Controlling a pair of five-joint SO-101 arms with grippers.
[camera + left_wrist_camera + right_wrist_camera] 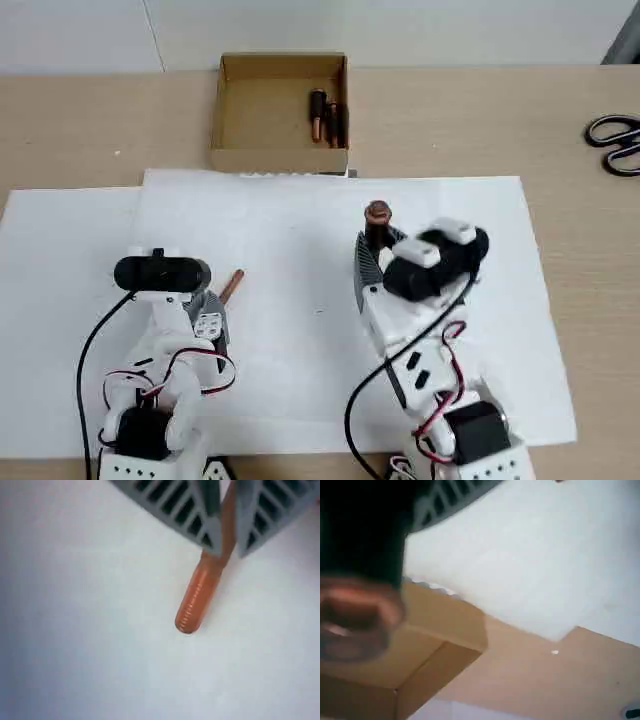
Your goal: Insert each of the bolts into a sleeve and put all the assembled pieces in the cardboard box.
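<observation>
My left gripper (pixel 224 298) is shut on a copper bolt (pixel 232 285), low over the white paper; the threaded end sticks out past the grey fingers (pixel 200 525) toward the box, seen close up as the bolt (pixel 199 594). My right gripper (pixel 374 248) is shut on a black sleeve (pixel 376 236) held upright, with a copper bolt head (pixel 377 211) on top. In the right wrist view this sleeve (pixel 362 540) and bolt head (pixel 357 612) sit close and blurred. The cardboard box (pixel 240 110) at the table's back holds assembled pieces (pixel 326 116) against its right wall.
A white paper sheet (pixel 300 330) covers the table's near part. Scissors (pixel 615 142) lie at the far right edge. The box corner (pixel 440 630) lies beyond the right gripper, with bare wooden table (pixel 545 680) beside it.
</observation>
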